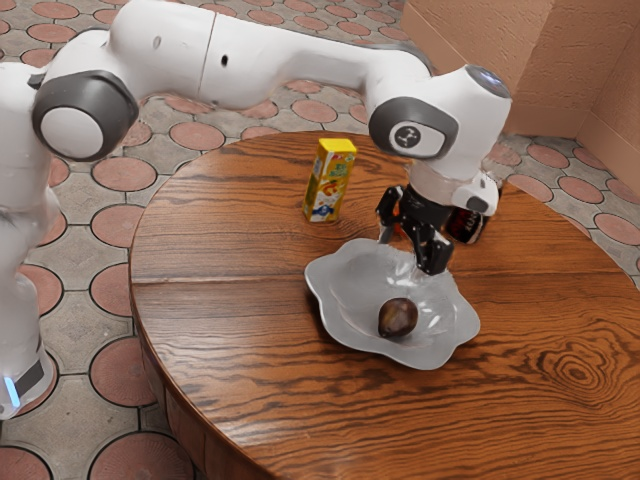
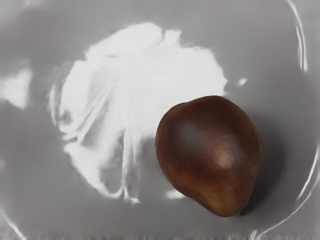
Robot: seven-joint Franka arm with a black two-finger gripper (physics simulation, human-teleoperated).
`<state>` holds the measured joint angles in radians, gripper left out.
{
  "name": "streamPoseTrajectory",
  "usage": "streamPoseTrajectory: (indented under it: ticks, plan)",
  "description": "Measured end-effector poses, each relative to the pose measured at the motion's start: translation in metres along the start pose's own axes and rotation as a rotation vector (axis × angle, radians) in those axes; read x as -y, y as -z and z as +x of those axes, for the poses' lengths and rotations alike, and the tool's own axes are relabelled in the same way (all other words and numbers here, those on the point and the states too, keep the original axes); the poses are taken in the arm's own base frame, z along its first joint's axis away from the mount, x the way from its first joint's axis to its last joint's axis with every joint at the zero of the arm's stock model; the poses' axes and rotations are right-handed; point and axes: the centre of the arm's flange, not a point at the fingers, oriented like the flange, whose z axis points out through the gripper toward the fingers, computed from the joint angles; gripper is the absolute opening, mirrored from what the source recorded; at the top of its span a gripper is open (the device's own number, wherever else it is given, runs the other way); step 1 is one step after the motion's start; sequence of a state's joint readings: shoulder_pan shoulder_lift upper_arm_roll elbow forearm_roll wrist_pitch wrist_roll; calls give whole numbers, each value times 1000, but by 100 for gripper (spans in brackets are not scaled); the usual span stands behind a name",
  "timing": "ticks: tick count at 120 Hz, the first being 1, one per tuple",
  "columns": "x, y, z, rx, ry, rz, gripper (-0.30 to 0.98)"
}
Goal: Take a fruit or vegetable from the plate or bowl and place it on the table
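And here's the gripper (image 1: 410,256), fingers spread with nothing pinched between them, pointing down over the far part of the grey, wavy-rimmed bowl (image 1: 345,290), while the brown fruit (image 1: 398,318) lies inside, on the near side, clear of both fingers! The wrist view gives us its rounded body and tapering end against the shiny bowl, and out on the wooden table (image 1: 230,300) a yellow carton (image 1: 328,185) stands beyond the bowl toward the exterior view's left, a dark container (image 1: 465,226) at the far right.
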<state>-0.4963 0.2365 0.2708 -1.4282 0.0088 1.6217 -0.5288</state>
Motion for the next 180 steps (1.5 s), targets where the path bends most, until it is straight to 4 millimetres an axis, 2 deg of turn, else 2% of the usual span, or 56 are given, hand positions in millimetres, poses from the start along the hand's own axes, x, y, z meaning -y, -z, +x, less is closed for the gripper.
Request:
streamPoseTrajectory:
  ticks: [8,12,17,26,35,52,73,91,105,117,134,156,180]
  plan:
    - [24,31,-2,-18,59,-114,66]
    - [34,36,1,-5,91,-168,67]
    - [34,35,1,18,109,-214,67]
    - [26,21,-2,80,123,-275,68]
    - [24,-7,-4,153,144,-311,68]
    - [48,-39,7,217,209,-364,67]
    - [60,-62,12,240,223,-382,67]
    - [93,-79,34,174,229,-345,67]
    - [78,-87,34,148,170,-326,67]
    - [64,-87,30,132,120,-325,67]
    - [54,-84,28,117,76,-332,67]
    - [23,-81,12,115,-4,-341,67]
    - [13,-89,10,124,-33,-339,67]
